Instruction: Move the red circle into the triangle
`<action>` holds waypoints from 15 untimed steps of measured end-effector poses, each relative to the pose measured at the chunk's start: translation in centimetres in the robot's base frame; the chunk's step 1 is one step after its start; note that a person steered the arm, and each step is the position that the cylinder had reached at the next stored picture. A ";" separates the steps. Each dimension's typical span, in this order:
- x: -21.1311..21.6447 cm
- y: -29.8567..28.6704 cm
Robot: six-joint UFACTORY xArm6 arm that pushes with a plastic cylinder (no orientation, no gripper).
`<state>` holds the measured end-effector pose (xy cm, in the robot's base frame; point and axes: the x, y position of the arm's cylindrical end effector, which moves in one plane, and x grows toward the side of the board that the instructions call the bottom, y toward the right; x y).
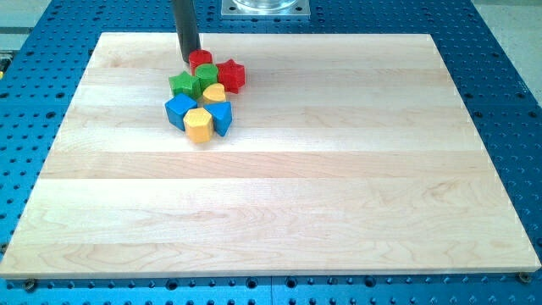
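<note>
The red circle (201, 59) lies at the top of a tight cluster of blocks in the upper left part of the wooden board (271, 212). My tip (190, 61) stands right against the red circle's left side. Below the red circle sit a green star (181, 83) and a green block (207, 76). A red star (230, 74) lies to the right. A yellow heart (214, 93), a blue block (179, 110), a yellow hexagon (198, 124) and a blue triangle-like block (221, 117) fill the cluster's lower part.
The board lies on a blue perforated table (508, 102). A metal mount (264, 8) sits at the view's top centre, just beyond the board's edge.
</note>
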<state>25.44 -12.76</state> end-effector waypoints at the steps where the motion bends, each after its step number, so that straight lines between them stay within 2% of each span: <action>1: 0.0 0.0; 2: -0.1 0.0; 4: 2.7 -4.1; 5: 3.2 -3.9; 6: 3.8 1.3; 7: 1.1 8.5; 8: -0.6 11.4; 9: -0.7 11.9; 10: -4.3 12.0; 11: -6.1 11.9; 13: -6.2 14.3; 15: -3.3 17.9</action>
<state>22.15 5.18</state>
